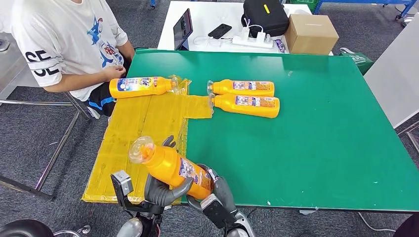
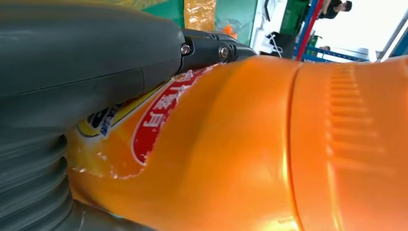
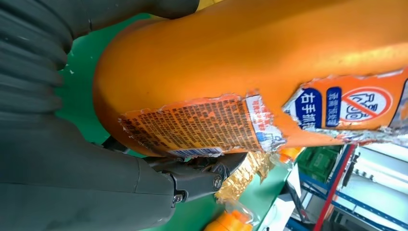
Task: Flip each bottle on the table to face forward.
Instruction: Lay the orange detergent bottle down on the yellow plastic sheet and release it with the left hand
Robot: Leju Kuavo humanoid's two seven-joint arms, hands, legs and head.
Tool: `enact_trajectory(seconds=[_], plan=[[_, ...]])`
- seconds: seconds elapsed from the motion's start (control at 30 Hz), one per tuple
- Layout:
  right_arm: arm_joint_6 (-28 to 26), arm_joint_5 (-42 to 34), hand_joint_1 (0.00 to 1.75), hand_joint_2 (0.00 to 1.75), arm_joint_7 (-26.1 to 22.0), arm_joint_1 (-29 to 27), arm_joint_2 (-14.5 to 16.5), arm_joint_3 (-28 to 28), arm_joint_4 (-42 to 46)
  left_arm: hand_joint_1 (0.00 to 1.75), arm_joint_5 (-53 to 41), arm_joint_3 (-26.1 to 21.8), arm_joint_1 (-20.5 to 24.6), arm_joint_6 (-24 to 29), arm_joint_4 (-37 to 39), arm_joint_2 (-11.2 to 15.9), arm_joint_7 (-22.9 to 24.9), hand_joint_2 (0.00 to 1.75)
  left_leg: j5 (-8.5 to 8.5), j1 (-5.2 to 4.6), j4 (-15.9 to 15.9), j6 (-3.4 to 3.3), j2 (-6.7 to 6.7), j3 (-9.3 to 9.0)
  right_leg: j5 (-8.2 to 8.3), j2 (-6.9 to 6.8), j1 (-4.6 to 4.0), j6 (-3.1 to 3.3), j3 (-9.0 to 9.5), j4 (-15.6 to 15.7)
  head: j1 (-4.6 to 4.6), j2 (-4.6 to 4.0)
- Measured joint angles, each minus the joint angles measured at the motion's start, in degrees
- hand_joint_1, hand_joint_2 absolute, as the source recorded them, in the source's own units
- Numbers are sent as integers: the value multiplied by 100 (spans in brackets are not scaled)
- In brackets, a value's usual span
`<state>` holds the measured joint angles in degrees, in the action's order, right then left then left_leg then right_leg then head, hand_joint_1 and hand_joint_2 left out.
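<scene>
1. The left hand has its thick grey thumb and dark fingers wrapped round the orange bottle, gripping it near the middle.
2. The right hand clasps the same bottle at its base end – its thumb presses beside the torn back label.
3. The held bottle is lifted off the table at the near edge, tilted, with its clear cap pointing up and left.
4. Three more orange bottles lie on their sides: one on the crinkled yellow sheet, and two side by side on the green table, caps toward the sheet.
5. A person in a white T-shirt sits at the table's far-left corner – behind, a white desk carries a cardboard box, a black bag and a phone.
</scene>
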<state>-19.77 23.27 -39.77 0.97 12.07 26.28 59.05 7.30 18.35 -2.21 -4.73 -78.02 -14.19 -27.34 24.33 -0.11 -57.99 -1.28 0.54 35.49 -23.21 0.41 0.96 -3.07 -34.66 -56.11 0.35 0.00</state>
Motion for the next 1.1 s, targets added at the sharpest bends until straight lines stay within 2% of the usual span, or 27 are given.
enact_trajectory(seconds=[0.23,0.37,0.73,1.1], plan=[[-113,131,175,175,75,90,0,143,-167,0,-169,1,10,200,141,0,98,175,0,0,0,0,0,0,0,0,0,0,0,0,0,0],[-119,186,175,175,108,159,-2,212,-259,172,-36,-10,6,120,198,2,90,175,0,0,0,0,0,0,0,0,0,0,-1,0,1,0],[-57,218,175,175,132,268,0,328,-467,175,935,-113,-71,-605,209,5,69,175,0,0,0,0,-1,1,0,0,0,0,-3,0,1,0],[-3,227,175,175,132,308,0,380,-552,175,1072,-186,-99,-735,209,15,87,175,0,0,0,0,-1,1,0,1,0,0,-3,0,0,0]])
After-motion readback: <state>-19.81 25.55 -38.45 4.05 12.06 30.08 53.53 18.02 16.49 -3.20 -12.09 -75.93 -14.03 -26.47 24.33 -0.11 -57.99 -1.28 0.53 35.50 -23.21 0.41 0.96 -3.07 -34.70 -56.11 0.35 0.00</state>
